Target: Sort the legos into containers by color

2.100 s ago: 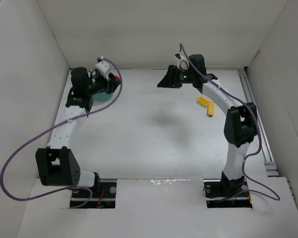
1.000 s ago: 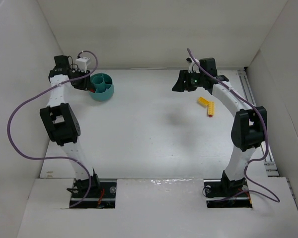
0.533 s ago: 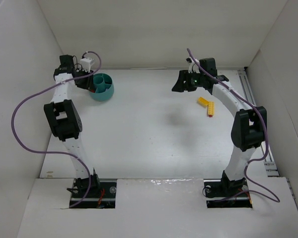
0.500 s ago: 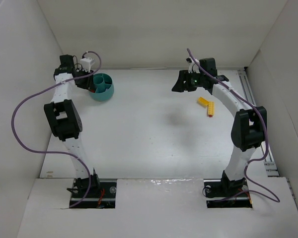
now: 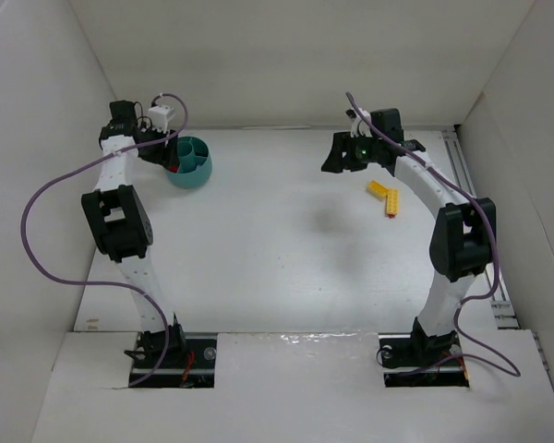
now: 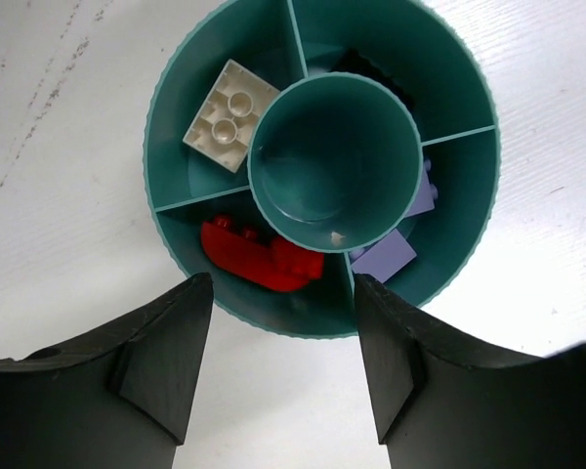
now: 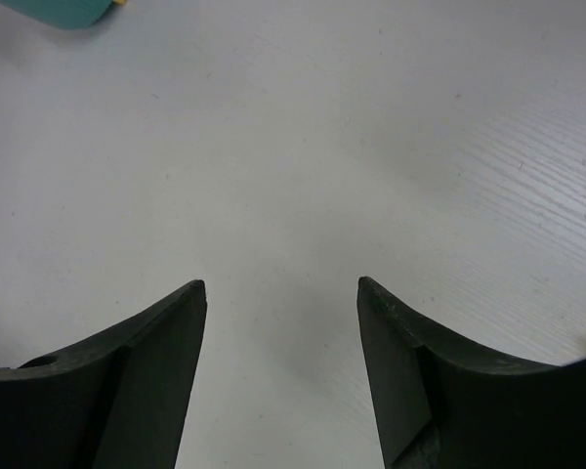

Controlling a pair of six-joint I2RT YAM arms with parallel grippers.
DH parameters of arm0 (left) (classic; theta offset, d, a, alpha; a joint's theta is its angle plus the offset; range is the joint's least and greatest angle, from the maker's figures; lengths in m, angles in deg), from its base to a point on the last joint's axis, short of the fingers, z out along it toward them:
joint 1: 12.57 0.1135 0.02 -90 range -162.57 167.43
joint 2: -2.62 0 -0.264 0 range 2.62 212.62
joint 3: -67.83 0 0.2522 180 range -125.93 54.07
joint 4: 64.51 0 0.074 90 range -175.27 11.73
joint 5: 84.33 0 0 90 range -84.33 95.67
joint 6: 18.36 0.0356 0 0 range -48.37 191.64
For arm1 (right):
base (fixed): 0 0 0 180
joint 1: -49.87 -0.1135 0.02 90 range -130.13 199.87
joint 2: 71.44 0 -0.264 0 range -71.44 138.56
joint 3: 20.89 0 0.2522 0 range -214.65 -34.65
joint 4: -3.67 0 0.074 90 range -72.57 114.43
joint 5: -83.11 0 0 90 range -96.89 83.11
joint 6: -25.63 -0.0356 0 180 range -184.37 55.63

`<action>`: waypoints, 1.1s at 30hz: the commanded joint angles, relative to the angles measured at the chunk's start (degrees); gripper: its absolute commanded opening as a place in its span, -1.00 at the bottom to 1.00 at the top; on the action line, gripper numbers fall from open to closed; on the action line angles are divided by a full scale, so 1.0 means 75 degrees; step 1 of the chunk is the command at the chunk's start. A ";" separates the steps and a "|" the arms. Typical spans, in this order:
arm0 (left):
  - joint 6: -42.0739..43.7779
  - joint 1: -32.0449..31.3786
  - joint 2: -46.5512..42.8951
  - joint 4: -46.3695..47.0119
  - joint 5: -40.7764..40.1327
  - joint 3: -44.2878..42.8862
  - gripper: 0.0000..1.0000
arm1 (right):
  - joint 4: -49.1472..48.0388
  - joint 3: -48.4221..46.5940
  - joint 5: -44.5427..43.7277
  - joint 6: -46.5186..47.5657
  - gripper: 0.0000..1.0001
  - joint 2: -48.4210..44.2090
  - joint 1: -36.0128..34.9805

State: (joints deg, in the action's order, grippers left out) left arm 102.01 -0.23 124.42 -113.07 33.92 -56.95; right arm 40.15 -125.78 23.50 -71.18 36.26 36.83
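Sorted in teal bowl (image 6: 322, 327): red brick (image 6: 262, 256), pale purple bricks (image 6: 384, 256), cream brick (image 6: 230, 116), separate compartments | Remaining: yellow bricks (image 5: 385, 196), right side of counter (image 5: 277, 249) | left end effector (image 6: 283, 293), right end effector (image 7: 281, 285): released, empty

Both arms are extended to the far side. The left arm (image 5: 120, 231) rises from its base with the elbow folded at mid-height and the wrist turned inward at far left. The left hand (image 6: 281, 285) has its fingers spread wide, aimed downward. The right arm (image 5: 440, 231) arches forward and inward. The right hand (image 7: 281, 285) has its fingers equally spread, angled down and to the left.
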 commanded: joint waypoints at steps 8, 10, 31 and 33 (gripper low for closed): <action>-0.0639 -0.0132 -0.2363 0.1102 0.1190 0.0095 0.11 | 0.1774 0.0853 -0.0850 0.2207 -0.12 -0.0848 0.0905; -0.0639 -0.0565 -0.2820 0.1417 0.1190 0.0586 0.11 | 0.2068 0.1146 -0.1156 0.2419 -0.21 -0.0930 0.1105; -0.1506 -0.1340 -0.3748 0.2871 0.0851 0.1866 0.21 | 0.0803 0.2238 -0.4497 0.1131 -0.59 -0.0593 0.2431; -0.1576 -0.1340 -0.3678 0.2871 0.0851 0.1796 0.21 | 0.0803 0.2062 -0.4649 0.1061 -0.56 -0.0346 0.2360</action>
State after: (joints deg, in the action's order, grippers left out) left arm 91.99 -10.28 96.88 -93.84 40.08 -40.58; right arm 48.98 -107.71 -8.17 -61.78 31.32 55.76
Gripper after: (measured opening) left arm 0.604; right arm 0.218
